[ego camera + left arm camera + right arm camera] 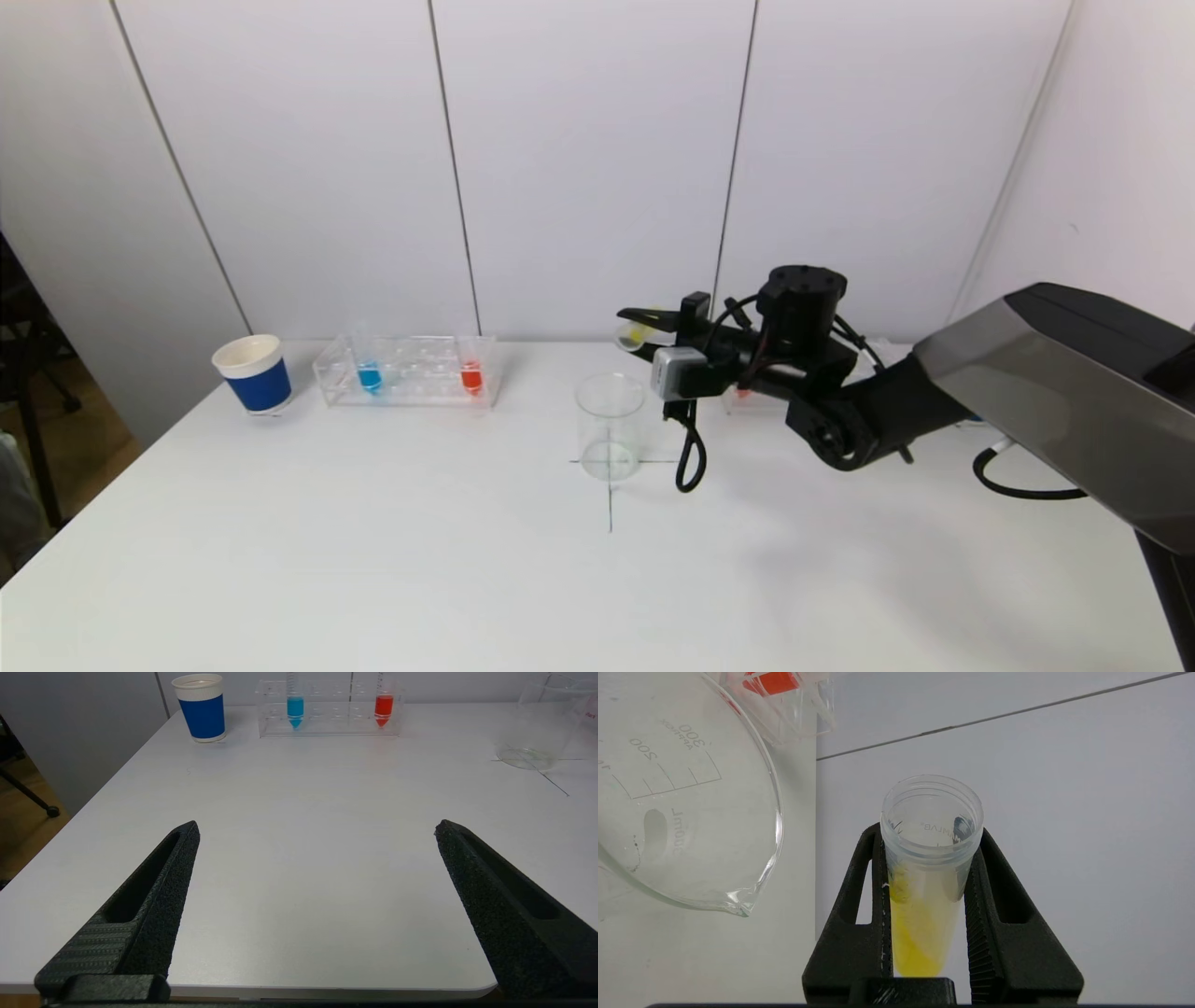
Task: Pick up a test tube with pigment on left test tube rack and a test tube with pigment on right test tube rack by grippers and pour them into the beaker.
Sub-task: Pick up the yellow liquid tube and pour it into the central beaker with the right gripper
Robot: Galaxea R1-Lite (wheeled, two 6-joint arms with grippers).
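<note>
The right gripper (927, 891) pinches a yellow-pigment test tube (928, 877), tipped on its side just beside the beaker (611, 427), likely lining up the pour. The left gripper (315, 830) waits spread wide, over the table's near edge, well short of the left rack (329, 711) with its blue tube (295, 709) and red tube (383, 708).

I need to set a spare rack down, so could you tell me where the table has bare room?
The wide front of the table, nearer than the beaker, is bare, as is the stretch between the beaker and the left rack. It is crowded at the beaker, where the right gripper holds the yellow tube, and by the blue cup.
</note>
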